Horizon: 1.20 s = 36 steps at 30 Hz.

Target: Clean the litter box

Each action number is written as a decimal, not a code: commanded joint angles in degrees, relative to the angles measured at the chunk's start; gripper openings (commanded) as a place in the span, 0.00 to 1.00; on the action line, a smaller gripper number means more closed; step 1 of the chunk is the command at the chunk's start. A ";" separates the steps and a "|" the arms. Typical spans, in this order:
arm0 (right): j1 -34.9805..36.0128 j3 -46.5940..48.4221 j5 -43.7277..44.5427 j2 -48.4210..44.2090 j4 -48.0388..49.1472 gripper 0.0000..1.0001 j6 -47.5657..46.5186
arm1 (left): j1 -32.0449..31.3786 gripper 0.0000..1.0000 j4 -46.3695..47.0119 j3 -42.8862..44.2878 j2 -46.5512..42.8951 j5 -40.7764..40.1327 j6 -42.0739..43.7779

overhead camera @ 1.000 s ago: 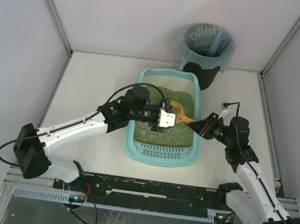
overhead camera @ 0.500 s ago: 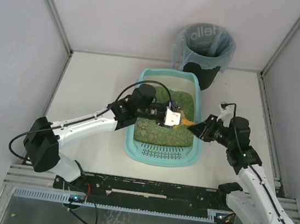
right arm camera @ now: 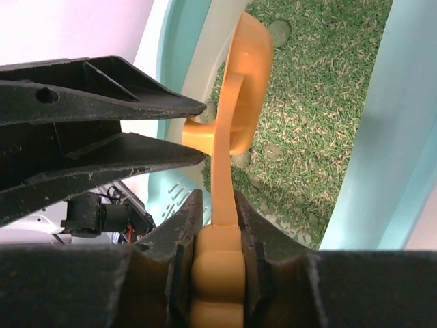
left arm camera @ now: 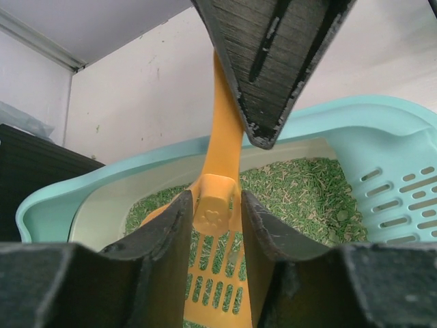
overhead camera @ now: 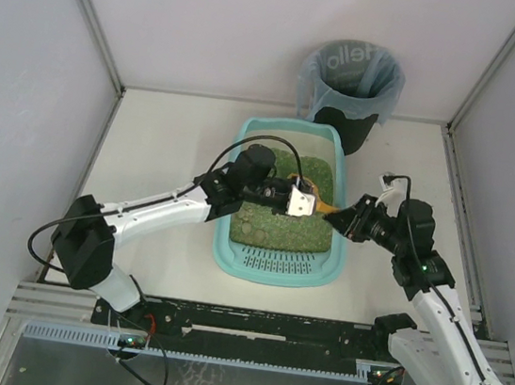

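Top view, litter box (overhead camera: 276, 264): light-teal, at the middle of the table (overhead camera: 165, 138), green litter (overhead camera: 277, 225) inside, black bin (overhead camera: 350, 96) just beyond its far end.
Top view, scoop (overhead camera: 321, 204): orange, above the litter, gripped from both sides.
Left wrist view, left gripper (left arm camera: 217, 205): jaws narrow, pinching the scoop's neck just above the slotted blade.
Right wrist view, right gripper (right arm camera: 217, 205): jaws narrow, clamped on the handle end.
Handling, judged: scoop light, stiff, slick plastic; best held by the handle. Litter box bulky, weighted by loose grains that spill easily; best taken by the rim.
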 commanded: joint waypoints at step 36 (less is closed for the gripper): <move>13.80 -0.81 34.32 -2.84 17.58 0.43 3.63 | -0.03 0.00 14.37 -4.55 -3.88 -7.13 -20.19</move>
